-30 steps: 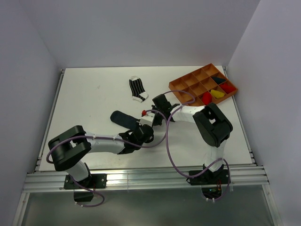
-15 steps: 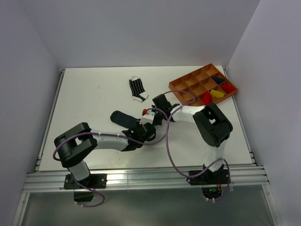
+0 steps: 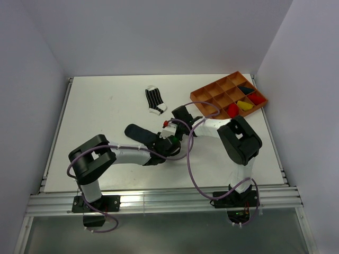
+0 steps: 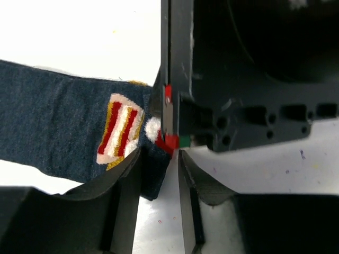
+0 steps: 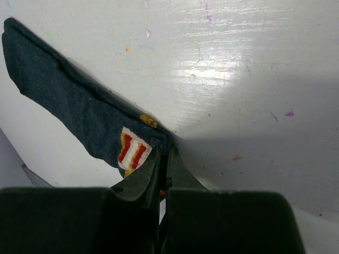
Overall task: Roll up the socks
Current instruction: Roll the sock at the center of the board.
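Note:
A dark navy sock [image 3: 137, 132] with a red, white and yellow patch [image 4: 119, 129] lies flat on the white table. My right gripper [image 5: 164, 153] is shut, pinching the sock's cuff end [image 5: 159, 138] at its fingertips. My left gripper [image 4: 159, 154] sits right beside it, jaws a little apart. The sock's corner [image 4: 153, 177] rests against the left finger, and bare table shows up to the other finger. In the top view both grippers [image 3: 165, 138] [image 3: 170, 128] meet at the sock's right end. A black-and-white striped sock [image 3: 154, 100] lies farther back.
An orange compartment tray [image 3: 212, 91] stands at the back right and holds red [image 3: 233, 109], yellow [image 3: 244, 105] and dark bundles. Purple cables loop over both arms. Grey walls close in the table on three sides.
My left arm has shifted a little to the right and lowered its gripper slightly beside the right gripper at the sock's end. The right gripper and the navy sock have stayed put.

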{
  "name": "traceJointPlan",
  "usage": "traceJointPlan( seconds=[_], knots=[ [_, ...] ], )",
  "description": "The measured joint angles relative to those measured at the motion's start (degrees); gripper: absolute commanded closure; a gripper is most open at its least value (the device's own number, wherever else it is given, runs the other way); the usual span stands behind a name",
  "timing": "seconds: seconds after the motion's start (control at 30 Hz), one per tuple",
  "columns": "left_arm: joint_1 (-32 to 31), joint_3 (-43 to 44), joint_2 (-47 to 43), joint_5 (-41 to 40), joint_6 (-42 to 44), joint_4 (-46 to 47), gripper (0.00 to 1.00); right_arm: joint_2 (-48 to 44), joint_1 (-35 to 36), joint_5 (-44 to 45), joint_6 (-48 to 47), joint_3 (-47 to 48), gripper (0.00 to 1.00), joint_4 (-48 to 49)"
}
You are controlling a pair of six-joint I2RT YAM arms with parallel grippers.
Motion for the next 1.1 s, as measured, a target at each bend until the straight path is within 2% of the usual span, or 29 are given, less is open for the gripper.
traceJointPlan(
  seconds=[0.2, 0.27, 0.3, 0.43, 0.5, 0.53, 0.6, 0.63, 0.67, 0.73, 0.87, 1.1],
  knots=[
    [-0.1, 4.7, 3.0, -2.9, -2.3, -6.5, 0.69, 0.0, -0.3, -0.7, 0.0, 0.0, 1.0, -0.2],
    [-0.2, 5.6, 3.8, -3.9, -3.0, -7.9, 0.77, 0.0, -0.4, -0.9, 0.1, 0.0, 1.0, -0.3],
    [-0.2, 5.9, 4.0, -4.3, -3.4, -8.5, 0.85, 0.0, -0.4, -1.0, 0.2, 0.0, 1.0, -0.3],
    [-0.4, 6.9, 4.7, -5.2, -4.1, -9.7, 0.99, 0.0, -0.7, -1.4, 0.2, 0.0, 1.0, -0.4],
    [-0.4, 7.0, 4.7, -5.2, -4.2, -9.8, 1.0, 0.0, -0.8, -1.6, 0.2, 0.0, 0.95, -0.4],
    [-0.4, 7.0, 4.7, -5.2, -4.2, -9.8, 1.0, 0.0, -0.9, -1.7, 0.2, 0.0, 0.87, -0.4],
    [-0.4, 7.0, 4.7, -4.9, -4.1, -9.7, 1.0, -0.2, -1.1, -2.0, 0.6, -0.1, 0.78, -0.1],
    [-0.3, 6.9, 4.5, -4.7, -3.8, -9.6, 1.0, -0.5, -1.4, -2.1, 0.8, -0.5, 0.69, 0.3],
    [-0.2, 6.6, 4.2, -4.2, -3.6, -9.4, 1.0, -1.0, -1.6, -2.3, 1.0, -1.1, 0.65, 0.7],
    [0.6, 5.7, 3.1, -1.9, -3.3, -8.6, 1.0, -2.6, -2.2, -2.5, 1.1, -2.7, 0.55, 1.1],
    [4.9, 2.7, -0.8, 7.9, -3.7, -6.2, 1.0, -6.4, -4.4, -2.5, 1.7, -5.9, 0.44, 2.8],
    [15.1, -0.8, -4.4, 29.5, -6.4, -1.9, 1.0, -11.9, -5.7, -1.9, 3.8, -11.8, 0.41, 9.3]
  ],
)
